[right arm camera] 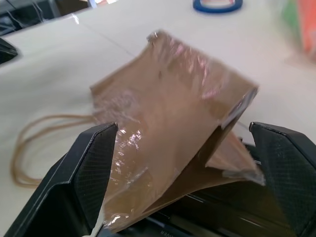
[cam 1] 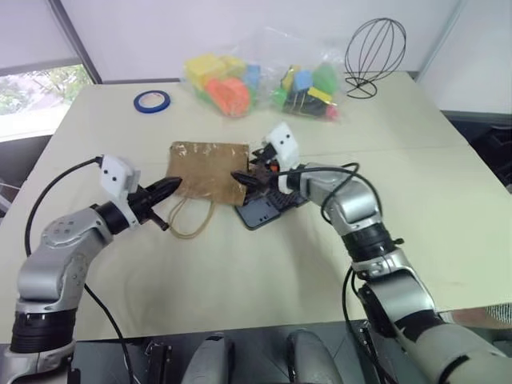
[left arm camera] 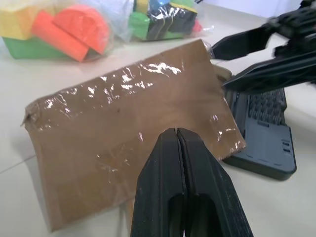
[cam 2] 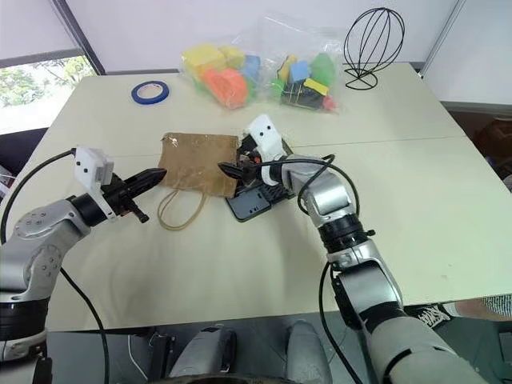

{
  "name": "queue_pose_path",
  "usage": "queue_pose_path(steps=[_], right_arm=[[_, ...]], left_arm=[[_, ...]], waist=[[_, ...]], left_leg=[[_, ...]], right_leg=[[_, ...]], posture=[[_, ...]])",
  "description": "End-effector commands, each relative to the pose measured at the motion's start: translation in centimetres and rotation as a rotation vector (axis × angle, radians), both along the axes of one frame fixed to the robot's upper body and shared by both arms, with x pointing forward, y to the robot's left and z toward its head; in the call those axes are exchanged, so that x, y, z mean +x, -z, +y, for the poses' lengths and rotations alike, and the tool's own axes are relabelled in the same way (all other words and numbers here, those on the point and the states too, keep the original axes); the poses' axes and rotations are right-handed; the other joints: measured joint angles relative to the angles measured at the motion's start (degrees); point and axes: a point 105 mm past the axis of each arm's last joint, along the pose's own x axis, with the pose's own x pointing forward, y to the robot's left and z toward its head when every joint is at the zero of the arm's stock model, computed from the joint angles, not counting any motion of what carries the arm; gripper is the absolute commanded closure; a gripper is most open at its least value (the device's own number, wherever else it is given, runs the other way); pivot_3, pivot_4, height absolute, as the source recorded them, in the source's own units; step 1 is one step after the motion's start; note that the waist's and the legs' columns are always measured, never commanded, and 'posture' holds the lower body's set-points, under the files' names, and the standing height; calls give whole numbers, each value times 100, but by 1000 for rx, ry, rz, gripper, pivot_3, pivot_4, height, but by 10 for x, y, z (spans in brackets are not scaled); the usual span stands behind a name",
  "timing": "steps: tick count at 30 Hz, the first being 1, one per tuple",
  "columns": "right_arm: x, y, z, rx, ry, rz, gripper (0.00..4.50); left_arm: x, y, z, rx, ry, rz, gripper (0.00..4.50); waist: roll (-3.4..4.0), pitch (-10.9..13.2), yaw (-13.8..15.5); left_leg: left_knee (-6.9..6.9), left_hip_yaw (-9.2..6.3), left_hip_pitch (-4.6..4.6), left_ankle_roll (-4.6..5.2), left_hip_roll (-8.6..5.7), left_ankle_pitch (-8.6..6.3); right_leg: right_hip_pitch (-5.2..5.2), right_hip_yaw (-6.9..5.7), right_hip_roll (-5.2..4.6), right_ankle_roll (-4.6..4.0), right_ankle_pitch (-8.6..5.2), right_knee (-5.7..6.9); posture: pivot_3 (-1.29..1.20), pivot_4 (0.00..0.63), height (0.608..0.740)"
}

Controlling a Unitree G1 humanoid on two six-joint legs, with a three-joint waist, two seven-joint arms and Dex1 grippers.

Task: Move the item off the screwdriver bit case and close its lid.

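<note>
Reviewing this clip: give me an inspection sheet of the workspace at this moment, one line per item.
Surface: beige table, seam line across it.
Job's things: brown paper bag lies partly over the screwdriver bit case; the case's near end is uncovered; bag's handles trail toward the robot.
Clutter: blue tape roll, two clear bags of colourful toys, black wire stand, all at the far side.
Grippers: left tool shut, at the bag's left edge; right tool open, its fingers either side of the bag's raised corner.
Cables: black cables looping along both arms.
Surroundings: window at far left.
</note>
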Motion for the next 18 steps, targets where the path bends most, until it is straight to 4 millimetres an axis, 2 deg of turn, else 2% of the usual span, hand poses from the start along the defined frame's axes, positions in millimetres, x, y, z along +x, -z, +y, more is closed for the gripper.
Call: queue_pose_path(steps=[1, 5, 8, 11, 18], right_arm=[[12, -16, 3, -9, 8, -94, 62], [25, -24, -3, -12, 39, -124, 62], [30, -24, -1, 6, 40, -113, 62], [32, -23, 8, 25, 24, -94, 62], [22, -21, 42, 66, -65, -30, 62]], left_arm=[[-5, -13, -1, 22, -1, -64, 4500], [-8, -12, 0, 24, -14, -64, 4500], [-9, -11, 0, 26, -19, -63, 4500], [-10, -11, 0, 30, -22, -65, 4500], [-11, -11, 1, 38, -33, -72, 4500]], waist=[[0, 0, -28], [0, 0, -90], [1, 0, -114], [1, 1, -145], [3, 1, -230]], left_leg=[[0, -1, 0, -2, 0, 1], [-1, -2, -2, -2, 0, 1], [-6, -1, -1, -2, 3, 1], [-9, -1, -1, -4, 3, 2], [-12, -4, -5, -5, 4, 3]], right_leg=[[0, 0, 0, 0, 0, 1], [-3, 0, 0, 0, 0, 2], [-10, 0, 1, 0, 0, 6], [-11, 0, 2, 0, 0, 8], [-16, 0, 1, 0, 0, 10]], posture=[[0, 150, 740], [0, 150, 740], [0, 150, 740], [0, 150, 740], [0, 150, 740]])
